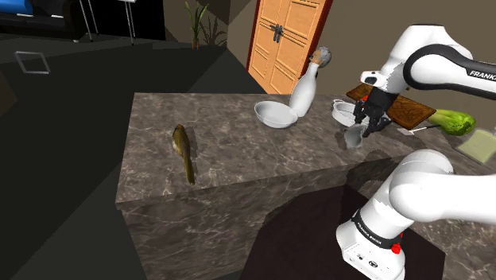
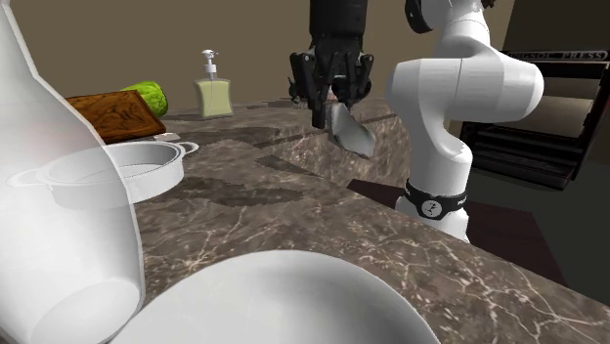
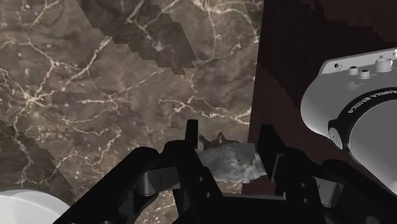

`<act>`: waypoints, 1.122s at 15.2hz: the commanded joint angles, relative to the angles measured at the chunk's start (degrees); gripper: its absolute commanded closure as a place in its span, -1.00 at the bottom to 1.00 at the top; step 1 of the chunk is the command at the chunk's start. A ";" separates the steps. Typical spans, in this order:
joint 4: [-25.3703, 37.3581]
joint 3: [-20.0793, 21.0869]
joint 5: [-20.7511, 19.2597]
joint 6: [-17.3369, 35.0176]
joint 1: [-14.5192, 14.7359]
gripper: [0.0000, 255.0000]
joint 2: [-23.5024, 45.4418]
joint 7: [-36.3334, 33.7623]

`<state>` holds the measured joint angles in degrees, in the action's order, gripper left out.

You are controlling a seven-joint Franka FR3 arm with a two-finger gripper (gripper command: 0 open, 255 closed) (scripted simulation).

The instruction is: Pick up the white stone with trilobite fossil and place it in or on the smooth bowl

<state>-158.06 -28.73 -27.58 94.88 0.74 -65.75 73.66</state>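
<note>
A pale grey, rough stone sits clasped between the two black fingers of my gripper. It hangs a little above the dark marble counter, close to the edge beside the stand, and its shadow falls on the marble. The shoulder view has the stone under the gripper. Across the counter, the stone pokes out below the gripper. The smooth white bowl stands further along the counter toward the shoulder view's left, apart from the gripper. Its rim lies in the second exterior view's foreground.
A tall white vase stands beside the bowl. A white two-handled dish, a wooden board and a lettuce lie behind the gripper. A brown fish-shaped object lies at the counter's far end. A soap dispenser stands at the back.
</note>
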 commanded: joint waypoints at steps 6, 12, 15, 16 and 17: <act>5.96 1.20 2.82 1.84 4.48 1.00 7.68 -2.32; 13.66 -0.08 6.09 9.01 11.52 1.00 22.31 -5.34; 18.35 -1.08 8.19 11.63 14.74 1.00 29.54 -5.84; 20.02 -1.46 8.99 12.36 15.75 1.00 31.94 -5.85; 21.76 -1.87 9.84 13.02 16.75 1.00 34.34 -5.79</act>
<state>-137.84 -30.28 -18.53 107.11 16.51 -33.76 67.96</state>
